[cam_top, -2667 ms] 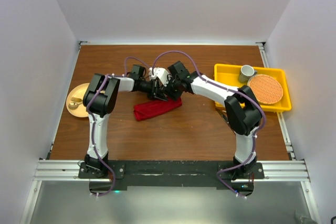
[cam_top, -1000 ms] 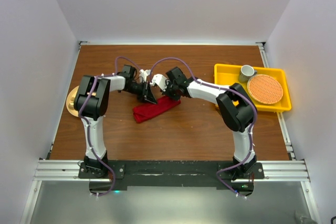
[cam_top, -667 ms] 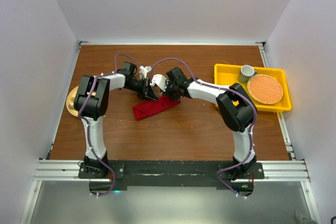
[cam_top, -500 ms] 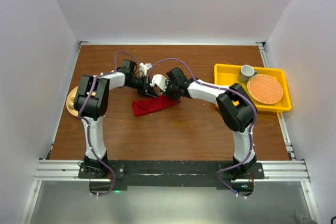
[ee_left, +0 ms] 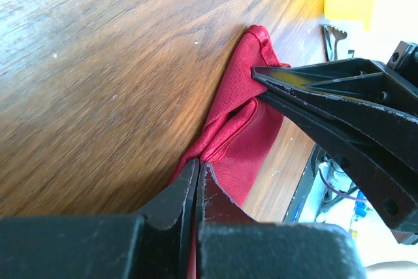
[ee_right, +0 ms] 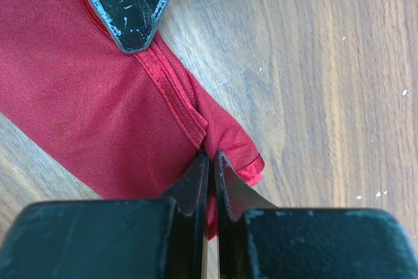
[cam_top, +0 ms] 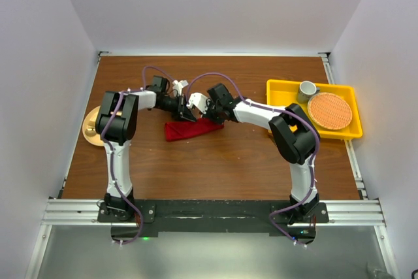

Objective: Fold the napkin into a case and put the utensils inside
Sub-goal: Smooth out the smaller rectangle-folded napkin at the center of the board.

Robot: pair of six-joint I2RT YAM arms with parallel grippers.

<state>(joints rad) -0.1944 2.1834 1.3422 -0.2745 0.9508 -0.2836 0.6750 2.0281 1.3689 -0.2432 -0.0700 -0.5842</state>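
Observation:
The deep-red napkin (cam_top: 186, 130) lies on the table as a narrow folded strip, slanting from lower left to upper right. My left gripper (cam_top: 191, 115) is shut on a fold along its far edge; in the left wrist view the cloth (ee_left: 245, 129) runs out from between the tips (ee_left: 198, 163). My right gripper (cam_top: 206, 119) is shut on the strip's right end, where the hemmed corner (ee_right: 245, 155) bulges beside its tips (ee_right: 210, 158). Both grippers sit close together, low over the napkin (ee_right: 85, 96). I cannot make out the utensils.
A yellow tray (cam_top: 277, 86) at the right holds a grey cup (cam_top: 307, 89) and a round orange woven mat (cam_top: 330, 110). A wooden plate (cam_top: 90, 132) sits at the left edge, half hidden behind my left arm. White walls enclose the table on three sides.
The napkin's left end has swung toward the far side, so the strip lies flatter across the table. My left gripper has shifted slightly left and away; the right has hardly moved.

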